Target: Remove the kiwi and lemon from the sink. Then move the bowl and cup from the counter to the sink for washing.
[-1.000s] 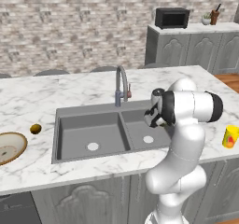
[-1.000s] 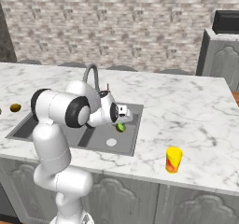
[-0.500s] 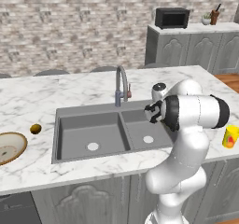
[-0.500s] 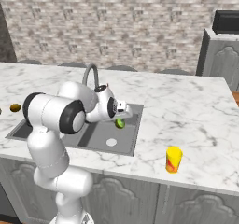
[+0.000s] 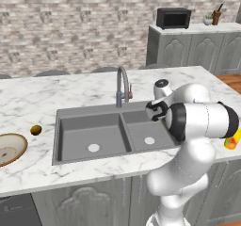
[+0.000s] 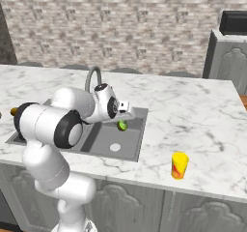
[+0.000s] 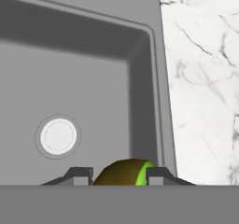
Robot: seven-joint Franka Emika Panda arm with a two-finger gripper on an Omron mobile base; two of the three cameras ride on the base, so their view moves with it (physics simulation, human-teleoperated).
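Kiwi (image 7: 125,171) lifted over right basin of sink (image 5: 75,126)

Gripper (image 7: 119,174) fingers clenched on the kiwi, above the basin's pale drain (image 7: 58,136); bowl (image 5: 9,149) on counter (image 6: 193,115) at 9 o'clock of sink; cup (image 6: 179,165) upright at 4 o'clock of the basin.

Even, bright, diffuse light across all three rendered views, with no glare or hot spots; the white marble bench (image 5: 56,95) reads pale but not blown out; the sink (image 7: 93,78) shows a soft darker band under its far wall; edges are sharp, without blur or bending.
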